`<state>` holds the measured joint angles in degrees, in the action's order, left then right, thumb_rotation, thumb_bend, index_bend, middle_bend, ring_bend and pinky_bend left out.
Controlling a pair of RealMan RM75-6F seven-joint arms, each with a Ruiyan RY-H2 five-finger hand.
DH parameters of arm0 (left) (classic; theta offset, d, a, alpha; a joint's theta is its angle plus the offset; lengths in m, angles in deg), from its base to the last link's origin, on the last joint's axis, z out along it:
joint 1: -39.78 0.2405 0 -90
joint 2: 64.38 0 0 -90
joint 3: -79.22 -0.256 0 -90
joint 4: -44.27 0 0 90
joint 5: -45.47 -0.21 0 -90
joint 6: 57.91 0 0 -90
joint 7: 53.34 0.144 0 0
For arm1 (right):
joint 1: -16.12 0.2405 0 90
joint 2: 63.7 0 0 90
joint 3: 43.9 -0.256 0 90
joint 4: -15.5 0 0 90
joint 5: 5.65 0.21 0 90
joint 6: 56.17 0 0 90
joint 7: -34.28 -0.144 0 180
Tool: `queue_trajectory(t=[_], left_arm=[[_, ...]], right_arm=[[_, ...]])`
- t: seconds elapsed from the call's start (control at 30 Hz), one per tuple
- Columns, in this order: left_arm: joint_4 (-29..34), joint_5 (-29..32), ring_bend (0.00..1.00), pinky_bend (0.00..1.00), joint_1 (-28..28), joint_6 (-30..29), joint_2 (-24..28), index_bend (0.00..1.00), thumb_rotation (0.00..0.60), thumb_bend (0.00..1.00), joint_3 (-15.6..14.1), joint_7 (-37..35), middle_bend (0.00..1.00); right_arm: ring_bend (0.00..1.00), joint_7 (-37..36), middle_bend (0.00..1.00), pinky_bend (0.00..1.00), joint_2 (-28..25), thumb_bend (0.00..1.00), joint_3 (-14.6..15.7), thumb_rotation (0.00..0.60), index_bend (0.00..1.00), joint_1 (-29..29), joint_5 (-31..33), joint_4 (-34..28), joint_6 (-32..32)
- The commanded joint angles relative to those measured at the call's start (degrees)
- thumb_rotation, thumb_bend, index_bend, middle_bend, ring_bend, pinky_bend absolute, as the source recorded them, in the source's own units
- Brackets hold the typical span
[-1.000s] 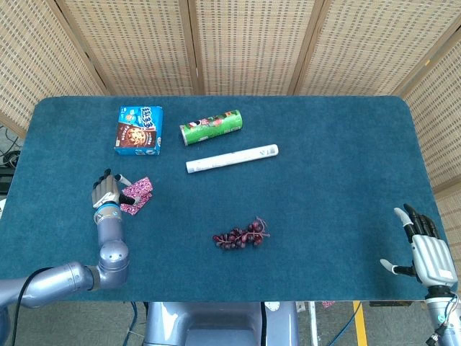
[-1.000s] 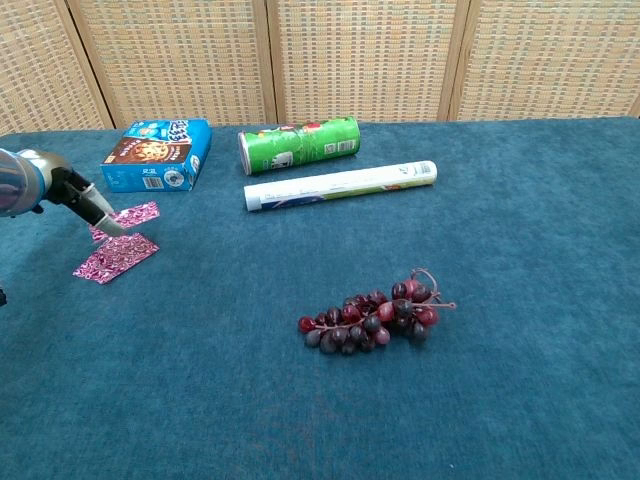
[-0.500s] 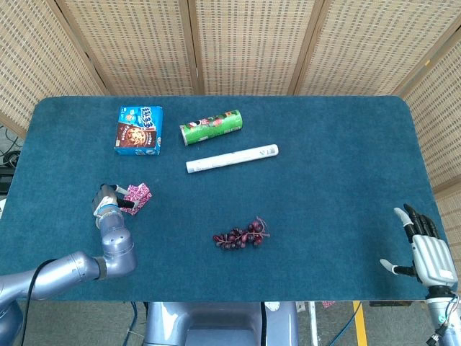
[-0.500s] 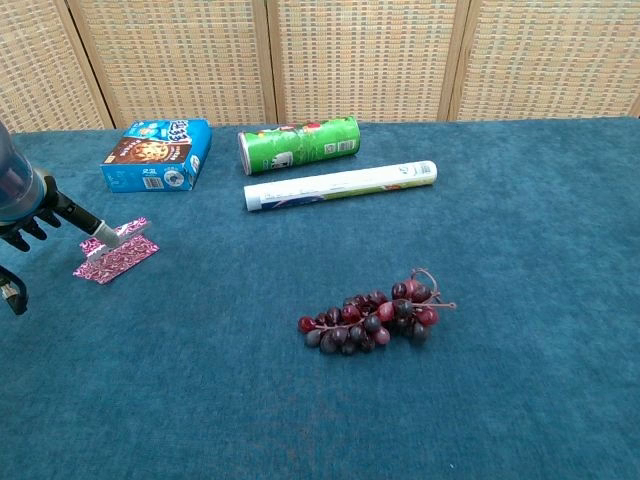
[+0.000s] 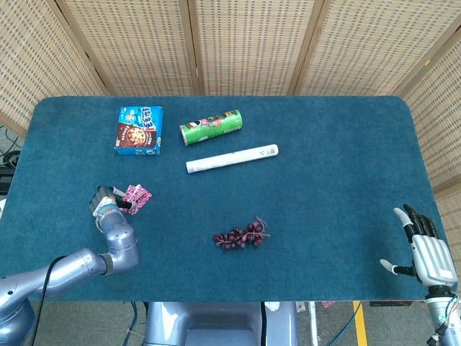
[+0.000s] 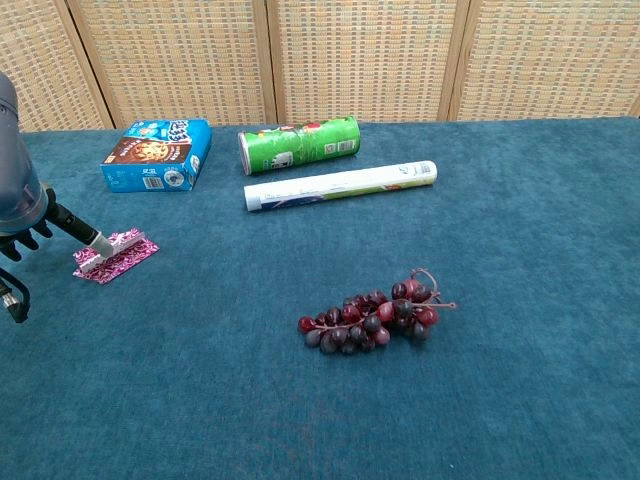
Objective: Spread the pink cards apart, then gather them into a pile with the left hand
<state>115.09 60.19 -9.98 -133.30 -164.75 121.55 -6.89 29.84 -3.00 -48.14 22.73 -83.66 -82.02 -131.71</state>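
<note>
The pink patterned cards lie overlapped in a small pile on the blue cloth at the left, and show again in the chest view as the cards. My left hand sits just left of them. In the chest view one outstretched finger of the left hand reaches over the pile's middle, and nothing is gripped. My right hand hangs past the table's front right corner, fingers spread and empty.
A blue cookie box, a green chip can and a white rolled tube lie behind the cards. A bunch of dark grapes rests mid-table near the front. The table is covered in blue cloth.
Two cards that lay apart now overlap in one pile. My left hand has turned and drawn back to the left, its finger staying on the cards. The right hand has not moved.
</note>
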Motion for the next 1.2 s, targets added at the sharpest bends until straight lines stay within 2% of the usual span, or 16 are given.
queue_trajectory(t=[0.03, 0.37, 0.53, 0.73, 0.9, 0.97, 1.2], left_arm=[[-0.3, -0.3, 0.0, 0.0, 0.2, 0.8, -0.2, 0.73, 0.6, 0.3, 0.6, -0.1, 0.0], [0.7, -0.1, 0.0, 0.0, 1.0, 1.4, 0.1, 0.66, 0.6, 0.29, 2.0, 0.6, 0.0], [1.2, -0.1, 0.0, 0.0, 1.1, 1.5, 0.1, 0.51, 0.6, 0.27, 2.1, 1.1, 0.0], [1.2, -0.1, 0.0, 0.0, 1.2, 1.4, 0.0, 0.44, 0.6, 0.27, 2.1, 1.6, 0.0], [1.6, -0.5, 0.0, 0.0, 1.4, 1.1, 0.1, 0.26, 0.6, 0.25, 2.2, 1.4, 0.0], [1.8, -0.8, 0.0, 0.0, 1.6, 0.9, 0.2, 0.22, 0.6, 0.24, 2.3, 1.1, 0.0], [2.9, -0.1, 0.0, 0.0, 2.0, 1.1, 0.9, 0.19, 0.6, 0.22, 2.6, 1.9, 0.0]], right_arm=[[0.0, 0.0, 0.0, 0.0, 0.0, 0.13, 0.0, 0.6, 0.07, 0.0, 0.0, 0.0, 0.0], [0.0, -0.1, 0.0, 0.0, 0.0, 0.13, 0.0, 0.6, 0.07, 0.0, 0.0, 0.1, 0.0], [0.0, -0.1, 0.0, 0.0, 0.0, 0.13, 0.0, 0.6, 0.07, 0.0, 0.0, 0.0, 0.0], [0.0, -0.1, 0.0, 0.0, 0.0, 0.13, 0.0, 0.6, 0.07, 0.0, 0.0, 0.0, 0.0], [0.0, -0.1, 0.0, 0.0, 0.0, 0.13, 0.1, 0.6, 0.07, 0.0, -0.1, 0.1, 0.0], [0.0, -0.1, 0.0, 0.0, 0.0, 0.13, 0.1, 0.6, 0.07, 0.0, -0.1, 0.1, 0.0], [0.0, 0.0, 0.0, 0.0, 0.0, 0.13, 0.1, 0.6, 0.07, 0.0, -0.2, 0.1, 0.0]])
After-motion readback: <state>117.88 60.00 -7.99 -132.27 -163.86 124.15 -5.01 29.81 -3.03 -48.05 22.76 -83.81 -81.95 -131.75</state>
